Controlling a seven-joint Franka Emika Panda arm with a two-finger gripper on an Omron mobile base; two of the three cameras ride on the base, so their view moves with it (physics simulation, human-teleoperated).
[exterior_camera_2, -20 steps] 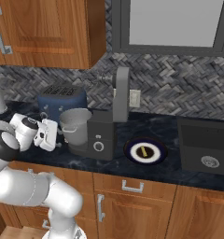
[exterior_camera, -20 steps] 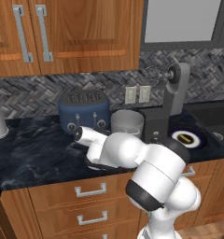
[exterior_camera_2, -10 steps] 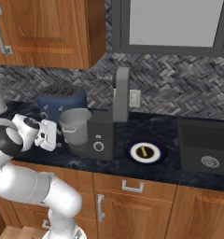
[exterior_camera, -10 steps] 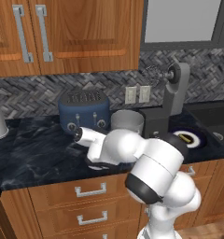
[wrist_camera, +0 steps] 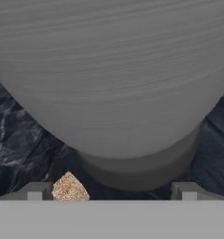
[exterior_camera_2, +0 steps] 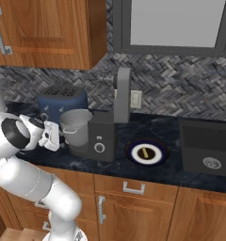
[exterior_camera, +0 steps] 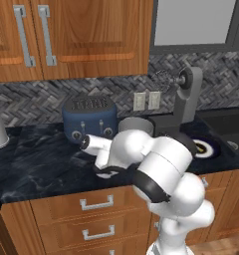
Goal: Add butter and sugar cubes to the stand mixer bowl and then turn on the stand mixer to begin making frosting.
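While the gripper point(exterior_camera_2: 52, 137) hangs low over the counter with its jaws spread wide and nothing between them, a sugar cube point(wrist_camera: 69, 188) lies on the surface just inside one fingertip, and the stand mixer bowl point(wrist_camera: 114, 79) rises close ahead, just beyond the cube. The risk, as I judge it, is that closing off-centre would nudge the tiny cube aside or pinch it by a corner, or that the fingers would knock the bowl wall. The butter point(exterior_camera_2: 144, 153) rests on a dark-rimmed plate point(exterior_camera_2: 132, 156) well beyond the stand mixer point(exterior_camera_2: 110, 124), on its far side from the gripper. The counter point(exterior_camera: 37, 164) is dark marbled stone, backed by grey herringbone tile point(exterior_camera_2: 181, 89), with wooden cabinets point(exterior_camera: 91, 40) above and a navy toaster point(exterior_camera: 89, 118) behind.
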